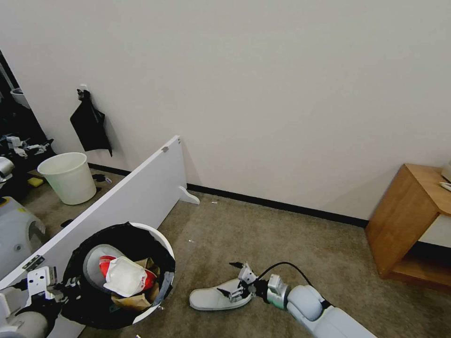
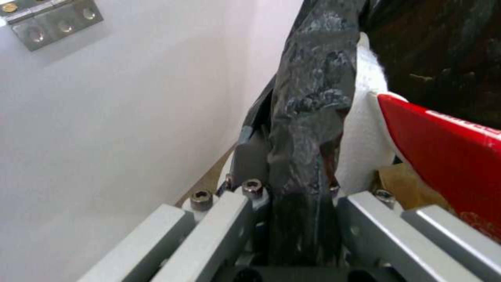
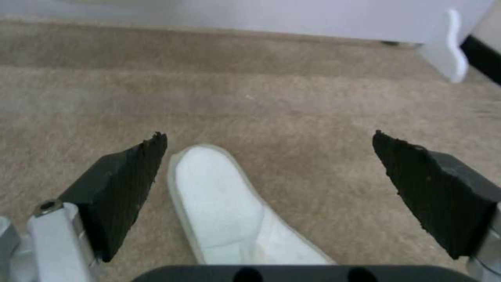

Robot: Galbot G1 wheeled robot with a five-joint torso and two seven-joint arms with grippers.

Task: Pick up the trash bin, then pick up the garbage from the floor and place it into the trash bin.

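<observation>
the trash bin (image 1: pixel 162 244), a round white bin lined with a crinkled black bag (image 2: pixel 308 98), is held at the lower left of the head view, beside a white partition panel (image 1: pixel 136 192). its rim is gripped by the left gripper (image 1: pixel 58 286); in the left wrist view the bag-covered rim is seen clamped between the two metal fingers (image 2: pixel 219 231), which are clenched on it. inside the bin a white slipper (image 1: pixel 94 263), a red-and-white wrapper (image 1: pixel 124 277) and a brown paper bag (image 1: pixel 134 300) are seen piled together.

on the beige carpet (image 1: pixel 282 234), to the right of the bin, a second white slipper (image 1: pixel 213 296) is lying flat. the right gripper (image 1: pixel 237 281) is lowered at the heel end of this slipper, with its jaws spread wide. in the right wrist view the slipper (image 3: pixel 219 199) is seen between the two black pads (image 3: pixel 125 184), close to one pad and well apart from the other; nothing is grasped by them.

a plain unlined white bucket (image 1: pixel 70 177) is standing behind the panel, near the wall, below a black bag hung on a hook (image 1: pixel 90 124). a wooden cabinet (image 1: pixel 408 220) is placed at the right edge.
</observation>
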